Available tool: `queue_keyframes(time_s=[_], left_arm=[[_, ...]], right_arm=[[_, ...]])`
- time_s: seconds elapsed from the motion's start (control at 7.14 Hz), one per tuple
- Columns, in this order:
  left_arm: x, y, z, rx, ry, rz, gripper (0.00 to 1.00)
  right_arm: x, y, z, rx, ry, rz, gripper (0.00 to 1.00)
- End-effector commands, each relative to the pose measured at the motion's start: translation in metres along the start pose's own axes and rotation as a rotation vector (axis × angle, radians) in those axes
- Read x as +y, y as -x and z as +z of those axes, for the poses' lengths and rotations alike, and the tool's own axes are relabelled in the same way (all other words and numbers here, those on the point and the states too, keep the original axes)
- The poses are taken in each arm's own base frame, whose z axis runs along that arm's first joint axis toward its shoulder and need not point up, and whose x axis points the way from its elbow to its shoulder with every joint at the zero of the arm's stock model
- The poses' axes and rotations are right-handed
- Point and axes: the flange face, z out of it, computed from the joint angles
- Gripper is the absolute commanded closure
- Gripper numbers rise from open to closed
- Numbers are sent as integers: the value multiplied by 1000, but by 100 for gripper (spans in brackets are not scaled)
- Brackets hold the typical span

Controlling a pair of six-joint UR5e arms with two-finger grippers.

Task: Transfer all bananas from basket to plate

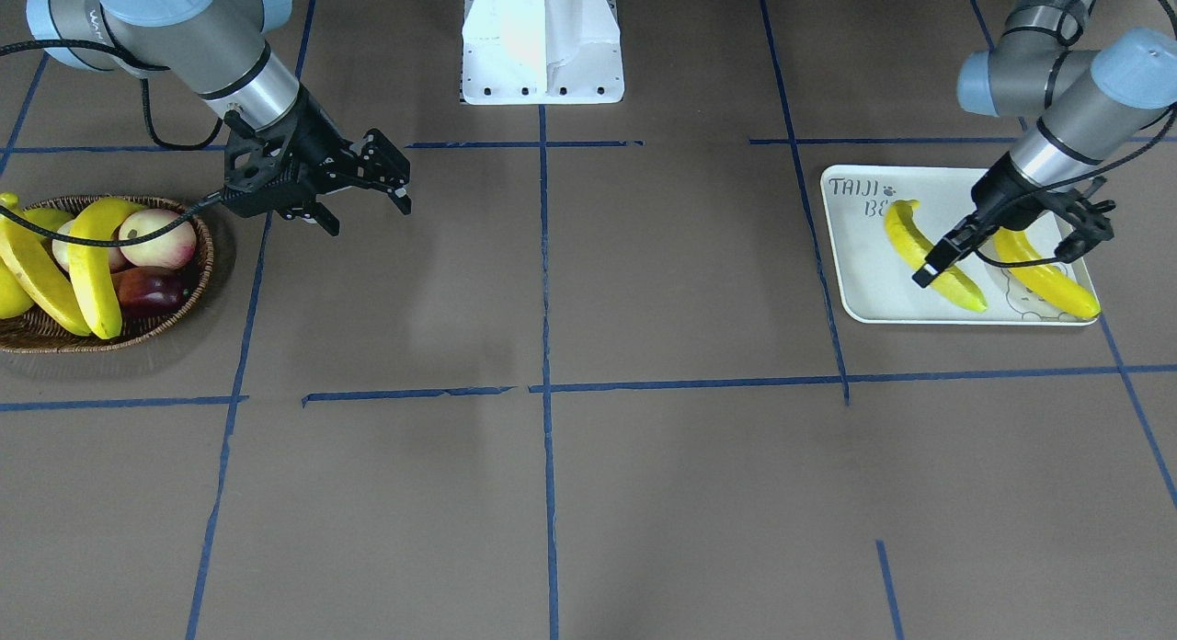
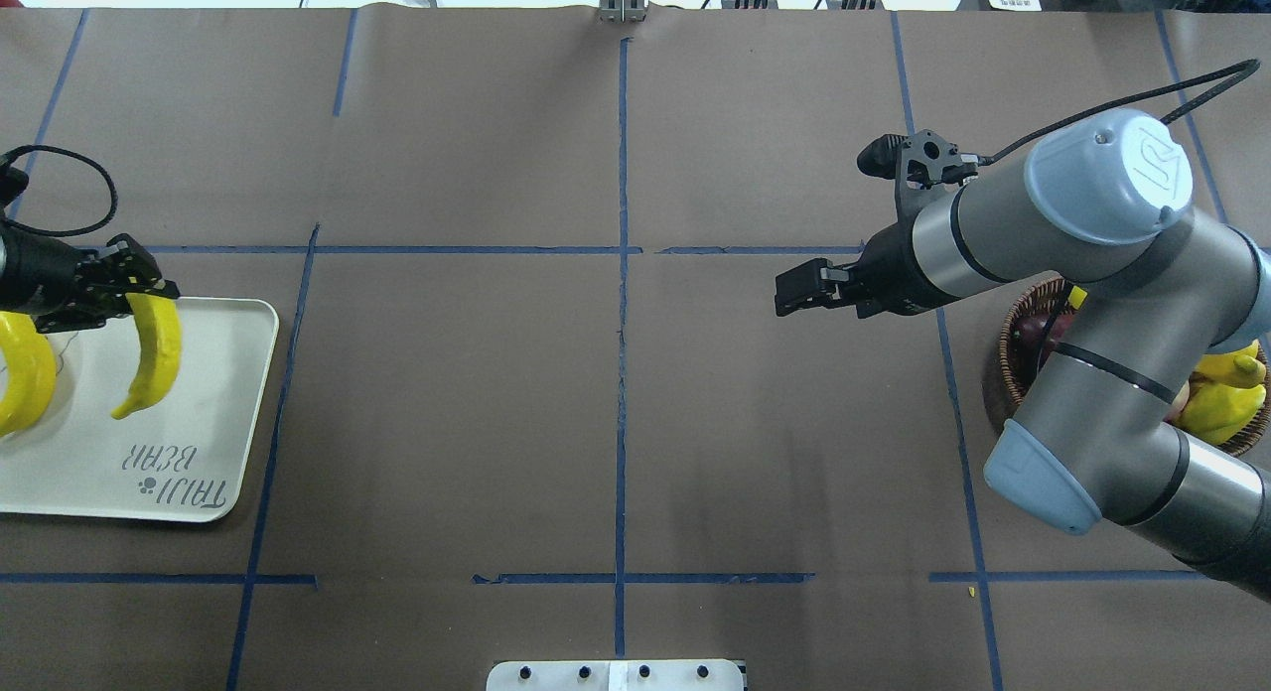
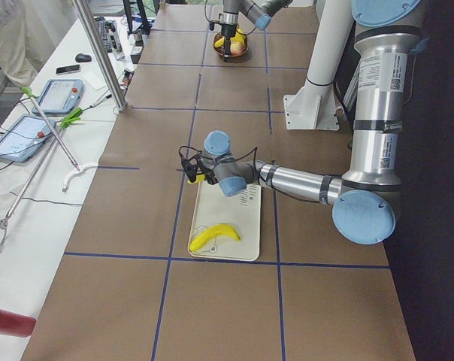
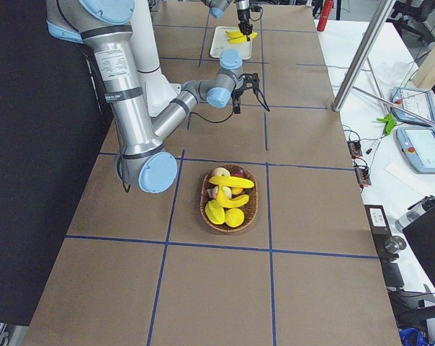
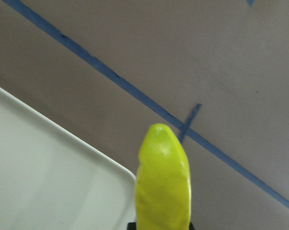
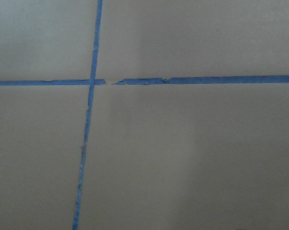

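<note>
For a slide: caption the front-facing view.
One banana on the tray, another held above it in the left gripper; two more in the wicker basket, right gripper nearby.

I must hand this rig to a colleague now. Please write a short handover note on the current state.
The left gripper is closed on a banana over the plate.
The right gripper is open and empty over the table, beside the basket.
Done: one banana on the plate; the other is still held in the left gripper above it.
Left to do: two bananas in the basket, among other fruit.
</note>
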Motion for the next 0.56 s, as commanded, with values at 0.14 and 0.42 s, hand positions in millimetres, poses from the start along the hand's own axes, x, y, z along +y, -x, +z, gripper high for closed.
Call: queue_keyframes(time_s=[0.14, 0.42], left_arm=[[-43, 76, 6, -99, -50, 60, 56], [-60, 99, -11, -118, -68, 188, 1]], right_arm=[[1, -3, -1, 4, 0, -9, 0], [1, -8, 1, 13, 5, -4, 0]])
